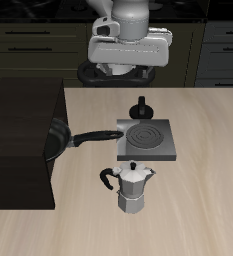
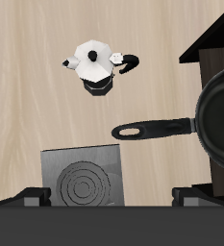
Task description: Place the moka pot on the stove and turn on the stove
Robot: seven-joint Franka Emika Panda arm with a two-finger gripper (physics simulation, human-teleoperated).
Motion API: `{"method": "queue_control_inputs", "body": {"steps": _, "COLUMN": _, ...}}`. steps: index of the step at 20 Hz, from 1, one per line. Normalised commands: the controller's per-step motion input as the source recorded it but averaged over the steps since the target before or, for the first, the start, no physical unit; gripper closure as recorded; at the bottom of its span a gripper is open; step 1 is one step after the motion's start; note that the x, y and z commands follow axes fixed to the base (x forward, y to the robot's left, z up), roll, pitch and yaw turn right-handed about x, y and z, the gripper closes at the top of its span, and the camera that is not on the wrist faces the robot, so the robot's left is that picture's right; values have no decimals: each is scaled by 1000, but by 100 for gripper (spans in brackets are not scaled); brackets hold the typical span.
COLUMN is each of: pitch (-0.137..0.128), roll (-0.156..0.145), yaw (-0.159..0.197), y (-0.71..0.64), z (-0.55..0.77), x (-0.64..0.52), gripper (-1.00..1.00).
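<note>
The moka pot [image 1: 134,186] is left standing near the table's front, just before the stove [image 1: 144,139], for a pickup, while the gripper [image 1: 128,45] is held high and far back, its fingers wide apart.

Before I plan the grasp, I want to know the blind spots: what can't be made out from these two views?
- Frying pan: cut off by the wrist view's edge.
- Stove knob setting: too small to read in the exterior view.
- Moka pot: contents hidden by its lid.
</note>
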Motion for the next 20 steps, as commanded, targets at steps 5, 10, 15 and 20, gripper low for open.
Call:
{"method": "queue_control_inputs", "body": {"steps": 5, "pitch": -3, "roll": 8, "yaw": 34, "y": 77, "z": -27, "x": 293, "gripper": -100}}
{"method": "queue_control_inputs", "body": {"steps": 10, "pitch": 12, "roll": 18, "yaw": -6, "y": 25, "z": 0, "x": 300, "gripper": -100}}
{"method": "queue_control_inputs", "body": {"steps": 15, "pitch": -18, "roll": 23, "yaw": 21, "y": 41, "z": 57, "x": 296, "gripper": -100}}
{"method": "queue_control_inputs", "body": {"steps": 20, "pitch": -8, "roll": 6, "yaw": -1, "y": 32, "z": 53, "x": 231, "gripper": -100}}
